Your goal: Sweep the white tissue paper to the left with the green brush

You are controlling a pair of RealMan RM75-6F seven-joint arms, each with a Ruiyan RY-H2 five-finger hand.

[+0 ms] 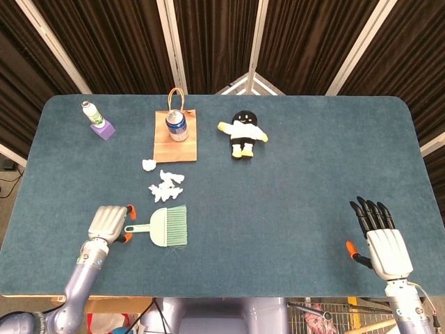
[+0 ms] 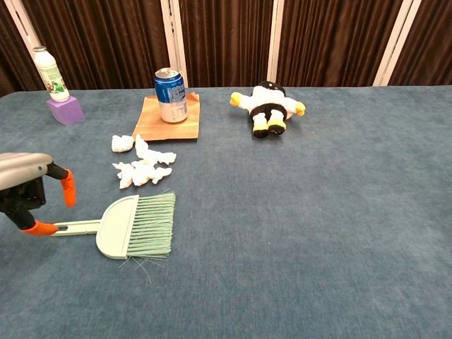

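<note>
The green brush (image 1: 166,226) (image 2: 134,226) lies flat on the blue table, its handle (image 2: 74,227) pointing left and bristles right. Crumpled white tissue paper (image 1: 165,183) (image 2: 142,167) lies in several pieces just beyond it. My left hand (image 1: 108,223) (image 2: 28,189) hovers over the end of the handle, fingers apart, orange tips on either side of it, gripping nothing. My right hand (image 1: 381,240) rests open near the front right edge, seen only in the head view.
A blue can (image 1: 176,125) stands on a brown paper bag (image 1: 174,139) behind the tissue. A plush penguin (image 1: 243,134) lies to its right. A small bottle on a purple block (image 1: 96,121) stands at the back left.
</note>
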